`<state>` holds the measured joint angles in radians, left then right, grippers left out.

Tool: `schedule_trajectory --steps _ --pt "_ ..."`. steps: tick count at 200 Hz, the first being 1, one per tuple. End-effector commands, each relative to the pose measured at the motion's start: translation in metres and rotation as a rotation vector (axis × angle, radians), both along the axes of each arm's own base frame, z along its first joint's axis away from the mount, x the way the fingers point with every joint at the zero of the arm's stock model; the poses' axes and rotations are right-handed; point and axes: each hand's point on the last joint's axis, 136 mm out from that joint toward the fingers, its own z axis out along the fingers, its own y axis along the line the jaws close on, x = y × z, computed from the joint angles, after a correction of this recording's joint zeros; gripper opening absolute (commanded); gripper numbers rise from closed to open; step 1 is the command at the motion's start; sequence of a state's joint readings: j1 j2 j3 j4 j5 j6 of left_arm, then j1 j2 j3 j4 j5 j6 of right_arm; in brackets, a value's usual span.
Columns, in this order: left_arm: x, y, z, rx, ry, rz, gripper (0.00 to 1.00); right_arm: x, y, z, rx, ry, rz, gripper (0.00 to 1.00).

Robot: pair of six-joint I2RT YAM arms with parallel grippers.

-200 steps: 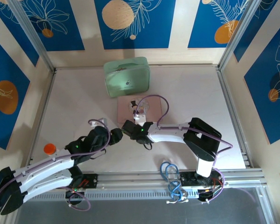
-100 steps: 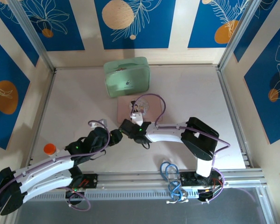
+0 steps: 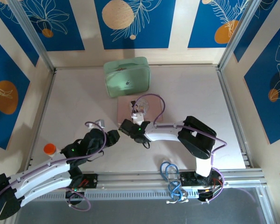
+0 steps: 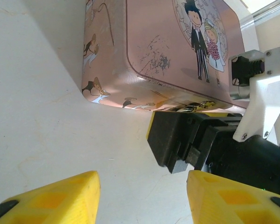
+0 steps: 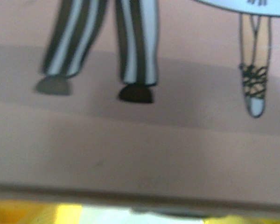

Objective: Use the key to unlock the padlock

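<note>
- My left gripper (image 4: 142, 198) has just drawn back a little toward its base and narrowed somewhat. Its yellow fingertips (image 4: 56, 196) stand apart with only the bare white table (image 4: 46, 116) between them, so it is open and carries nothing.
- My right gripper (image 3: 127, 127) has slid slightly leftward along the near edge of the pink rectangular tin box printed with a cartoon wedding couple (image 4: 154, 32). It now sits close against that edge. I cannot tell whether its jaws grip anything, because its own camera sees the box's printed lid from very close and blurred.
- I take the tiny padlock with a thin metal shackle (image 4: 196, 106) to be the small metallic glint at the box's near edge, just above the right gripper's black body. I cannot make out its blue body, and I cannot pick out the key anywhere.
- My judgement is that the left hand is giving way so the right one can work at the lock alone. Nothing shows the shackle sprung, so I count the unlocking as not yet done.
- A second ago my two grippers looked almost touching, and now a small gap separates them. My right elbow has also swung left. The pink box and the pale green rounded case (image 3: 127, 78) just beyond it lie where they lay.
</note>
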<state>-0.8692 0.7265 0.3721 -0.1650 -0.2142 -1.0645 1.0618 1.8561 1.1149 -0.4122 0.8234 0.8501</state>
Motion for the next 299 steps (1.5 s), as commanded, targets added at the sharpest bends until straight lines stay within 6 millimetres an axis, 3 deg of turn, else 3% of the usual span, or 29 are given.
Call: schedule_trajectory --steps 1,29,99,186,224,299 --pt "-0.006 0.004 -0.013 0.039 0.015 -0.018 0.50 0.007 -0.004 0.002 0.009 -0.011 -0.037 0.63" --pt "-0.007 0.004 -0.016 0.035 0.024 -0.017 0.47 0.011 -0.002 0.004 0.009 -0.023 -0.021 0.61" --pt "-0.006 0.002 -0.013 0.039 0.018 -0.025 0.46 0.014 -0.003 0.000 -0.014 -0.006 -0.024 0.47" --pt "-0.004 -0.002 -0.008 0.043 0.009 -0.037 0.46 0.015 -0.006 -0.002 -0.018 -0.001 -0.044 0.40" --pt "-0.003 -0.003 -0.008 0.045 0.005 -0.041 0.47 0.015 -0.009 -0.002 -0.019 0.003 -0.057 0.31" --pt "-0.005 0.000 -0.013 0.043 0.001 -0.037 0.47 -0.003 -0.005 0.010 0.024 0.083 -0.071 0.16"
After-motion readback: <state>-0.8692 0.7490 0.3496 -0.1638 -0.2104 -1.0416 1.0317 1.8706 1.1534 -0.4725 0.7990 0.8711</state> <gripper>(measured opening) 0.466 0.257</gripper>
